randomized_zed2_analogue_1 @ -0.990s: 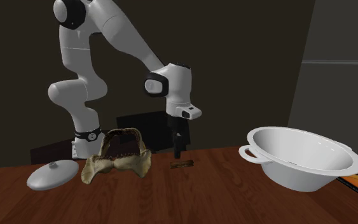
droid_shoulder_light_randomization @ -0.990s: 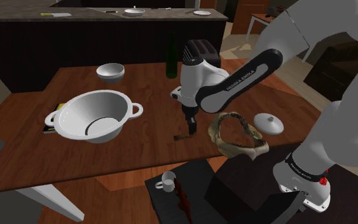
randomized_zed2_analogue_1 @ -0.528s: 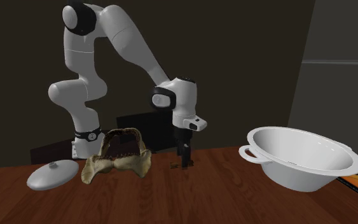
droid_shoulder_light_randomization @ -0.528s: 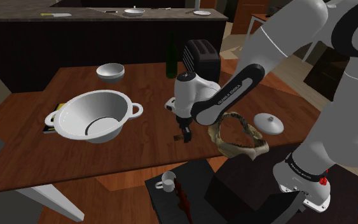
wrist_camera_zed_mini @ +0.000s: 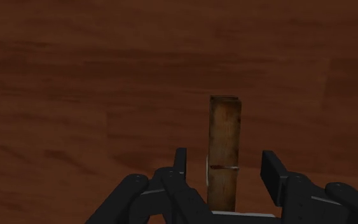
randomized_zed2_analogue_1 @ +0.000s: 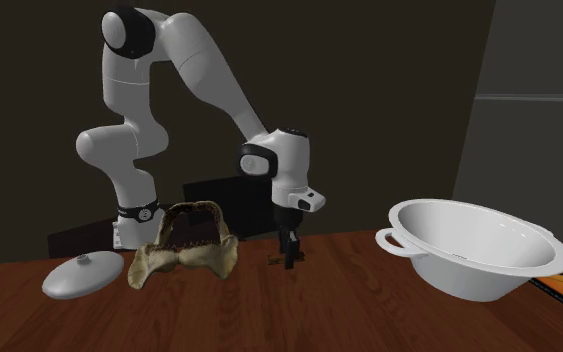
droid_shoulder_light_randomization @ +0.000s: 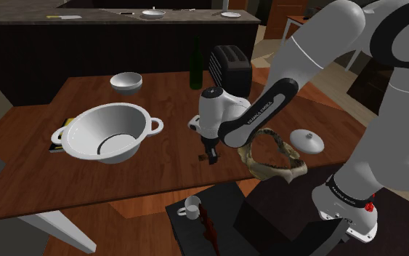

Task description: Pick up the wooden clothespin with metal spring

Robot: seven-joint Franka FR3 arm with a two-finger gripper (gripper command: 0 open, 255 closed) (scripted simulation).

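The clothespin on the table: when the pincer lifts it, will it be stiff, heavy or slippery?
Probably stiff and light: the clothespin looks like a small wooden bar. It lies flat on the table, so rolling seems unlikely. The open pincer straddles its smooth long sides, which might slip slightly.

Noted, in the shoulder view, a large white two-handled bowl [droid_shoulder_light_randomization: 108,131] on a brown wooden table [droid_shoulder_light_randomization: 166,171]; found a small white bowl [droid_shoulder_light_randomization: 126,81] at one o'clock from it, a toothed mandible bone [droid_shoulder_light_randomization: 277,172] at three o'clock, and a white lid [droid_shoulder_light_randomization: 309,140] at two o'clock from that bone.
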